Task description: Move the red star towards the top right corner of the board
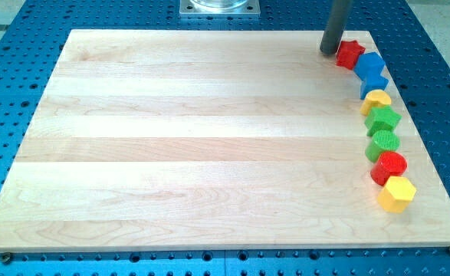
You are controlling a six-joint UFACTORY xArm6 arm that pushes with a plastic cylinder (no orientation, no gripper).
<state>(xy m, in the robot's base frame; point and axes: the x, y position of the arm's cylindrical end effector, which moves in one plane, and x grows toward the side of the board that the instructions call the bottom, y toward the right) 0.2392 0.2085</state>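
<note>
One camera view looked down on a pale wooden board (pixel 209 138) lying on a blue perforated table (pixel 10 264); a grey metal mount (pixel 219 7) sat at the view's top edge, well to the left of my tip. The arm had no claw, so no wide/narrow state applied; it ended in a straight dark rod, and my tip (pixel 330 52) rested on the board near its top right corner.

The red star (pixel 349 53) sat just to the right of my tip, appearing to touch it or nearly so; I couldn't tell which. It was already close to the board's top right corner.

From the star a curved row of blocks ran down the board's right side, below and to the right of my tip, each close to the next: a blue block (pixel 369 64); a 2nd blue block (pixel 374 83); a yellow block (pixel 376 100), shape unclear; a green star-like block (pixel 382 119); a green round block (pixel 382 143); a red round block (pixel 389 165); a yellow hexagon (pixel 397 192) farthest from my tip, near the view's bottom right.
</note>
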